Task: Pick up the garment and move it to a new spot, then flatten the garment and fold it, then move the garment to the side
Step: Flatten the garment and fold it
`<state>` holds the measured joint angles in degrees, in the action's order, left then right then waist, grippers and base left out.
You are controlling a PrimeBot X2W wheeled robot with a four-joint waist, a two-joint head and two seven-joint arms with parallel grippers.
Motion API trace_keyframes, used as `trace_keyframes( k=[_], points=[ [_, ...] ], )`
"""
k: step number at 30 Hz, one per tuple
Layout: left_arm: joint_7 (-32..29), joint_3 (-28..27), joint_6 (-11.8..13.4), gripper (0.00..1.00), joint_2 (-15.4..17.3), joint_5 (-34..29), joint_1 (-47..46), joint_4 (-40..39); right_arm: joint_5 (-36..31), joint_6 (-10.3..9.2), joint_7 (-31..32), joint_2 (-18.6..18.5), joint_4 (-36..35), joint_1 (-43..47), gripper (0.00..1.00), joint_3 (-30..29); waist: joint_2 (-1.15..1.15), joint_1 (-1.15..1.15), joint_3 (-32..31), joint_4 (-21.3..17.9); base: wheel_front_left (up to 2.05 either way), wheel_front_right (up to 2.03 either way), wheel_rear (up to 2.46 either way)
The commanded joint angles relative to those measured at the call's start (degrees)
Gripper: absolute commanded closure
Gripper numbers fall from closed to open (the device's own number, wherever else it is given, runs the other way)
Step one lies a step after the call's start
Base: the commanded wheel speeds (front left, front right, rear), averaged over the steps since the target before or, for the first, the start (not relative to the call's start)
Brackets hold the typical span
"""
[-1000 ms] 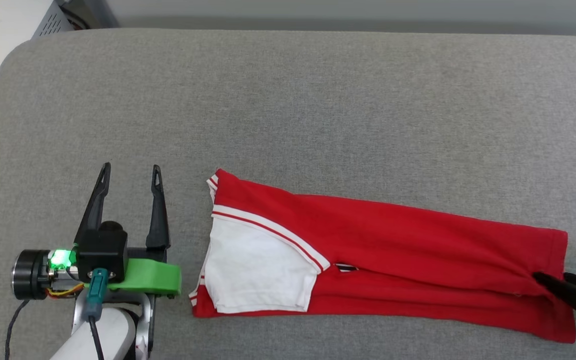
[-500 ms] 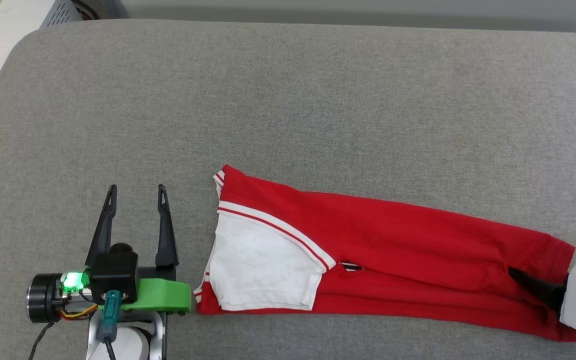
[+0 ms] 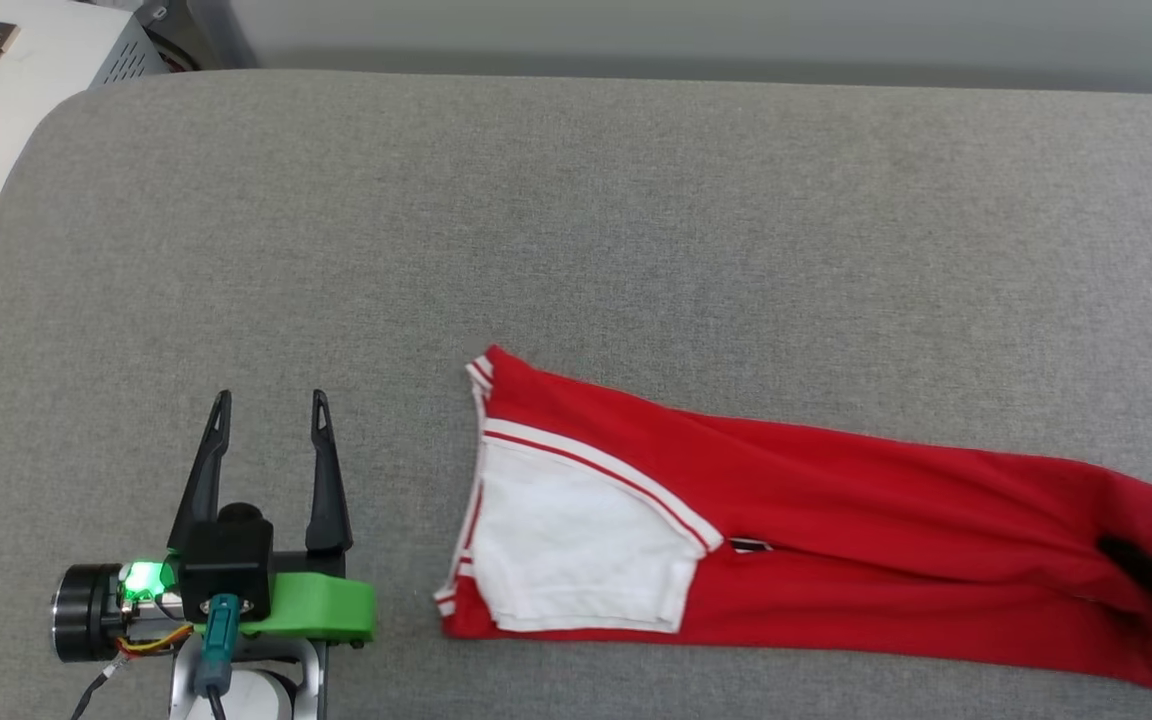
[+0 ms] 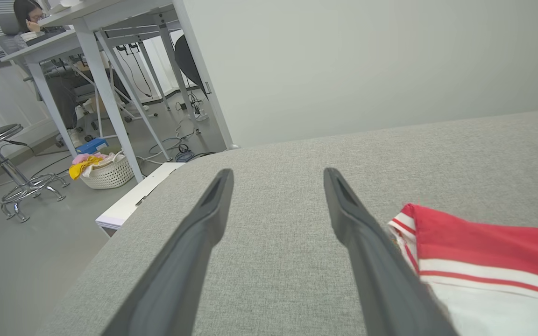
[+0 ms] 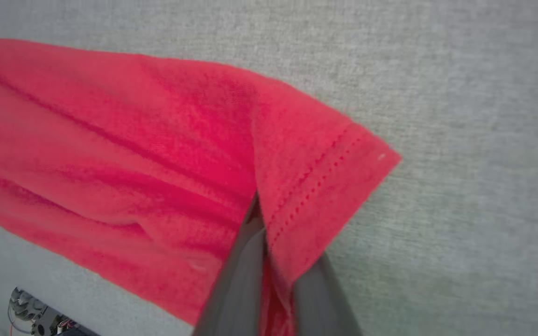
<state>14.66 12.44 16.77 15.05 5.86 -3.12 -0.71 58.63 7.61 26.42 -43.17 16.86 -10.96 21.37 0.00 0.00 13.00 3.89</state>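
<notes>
Red jersey T-shirt with white short sleeve and red-white striped trim (image 3: 836, 520): lies folded in a long strip on the grey fabric-covered counter (image 3: 576, 230), sleeve end toward my left, hem end at my right. My right pincer (image 5: 256, 219) is pressed together on a hem corner, with cloth between the fingers. My left pincer (image 3: 271, 400) is spread, near the sleeve end and not touching it. The left wrist view adds a white woven basket (image 4: 110, 177) on the floor, holding yellow and pink cloth (image 4: 82, 163). Versus half a second ago: the shirt-to-left-pincer gap is wider, and the head camera has shifted too.
</notes>
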Motion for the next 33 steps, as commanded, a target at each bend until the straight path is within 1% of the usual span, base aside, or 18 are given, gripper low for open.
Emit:
trace_keyframes(
  k=[1, 3, 6, 9, 13, 16, 19, 22, 27, 33],
  points=[
    [0.34, -0.43, -0.62, 0.0, -0.61, -0.62, 1.13, 0.09, -0.74, -0.12, -0.41, -1.71, 1.93, -0.71, 1.0, -1.03, 0.0, 0.0, -0.71, -0.02, 0.0, 0.0, 0.0],
    [0.34, -0.88, -1.25, 0.0, -1.05, -1.06, 1.51, 0.27, -1.57, -0.12, -0.87, -2.94, 4.06, -0.96, 1.0, -2.07, 0.0, 0.0, -1.17, -0.02, 0.0, 0.0, 0.0],
    [0.34, -1.47, -2.11, 0.0, -1.62, -1.66, 2.08, 0.72, -5.63, -0.12, -1.77, -5.53, 7.13, -1.26, 1.0, -2.31, 0.0, 0.0, -1.99, -0.04, 0.0, 0.0, 0.0],
    [0.34, -2.07, -2.72, 0.0, -2.01, -2.12, 2.67, 1.26, -5.06, -0.12, -2.16, -5.22, 8.5, -1.36, 1.0, -3.6, 0.0, 0.0, -2.84, -0.19, 0.0, 0.0, 0.0],
    [0.34, -2.62, -3.37, 0.0, -2.46, -2.75, 3.61, 1.78, -4.07, -0.12, -1.69, -5.76, 6.67, -0.33, 1.0, -4.19, 0.0, 0.0, -3.96, -0.52, 0.0, 0.0, 0.0],
    [0.34, -2.89, -3.94, 0.0, -2.73, -3.09, 4.14, 2.12, -1.46, -0.12, -0.82, -6.19, 2.6, 1.43, 1.0, -5.16, 0.0, 0.0, -4.65, -0.63, 0.0, 0.0, 0.0],
    [0.34, -3.13, -4.27, 0.0, -3.15, -3.34, 4.55, 2.16, 1.18, -0.12, 0.04, -6.22, -3.12, 3.48, 1.0, -5.91, 0.0, 0.0, -5.13, -0.8, 0.0, 0.0, 0.0],
    [0.34, -3.17, -4.71, 0.0, -3.48, -3.55, 4.91, 2.06, 2.19, -0.12, 0.73, -5.89, -9.01, 4.65, 1.0, -6.25, 0.0, 0.0, -5.23, -1.05, 0.0, 0.0, 0.0],
    [0.34, -2.91, -5.53, 0.0, -3.97, -4.11, 4.37, 2.36, 2.21, -0.12, 2.32, -3.3, -17.62, 4.21, 1.0, -5.67, 0.0, 0.0, -4.87, -0.78, 0.0, 0.0, 0.0],
    [0.34, -2.28, -6.11, 0.0, -4.61, -4.75, 3.29, 2.26, -1.46, -0.12, 4.92, 1.03, -22.62, -0.21, 1.0, -1.39, 0.0, 0.0, -3.57, 0.35, 0.0, 0.0, 0.0]
  ],
)
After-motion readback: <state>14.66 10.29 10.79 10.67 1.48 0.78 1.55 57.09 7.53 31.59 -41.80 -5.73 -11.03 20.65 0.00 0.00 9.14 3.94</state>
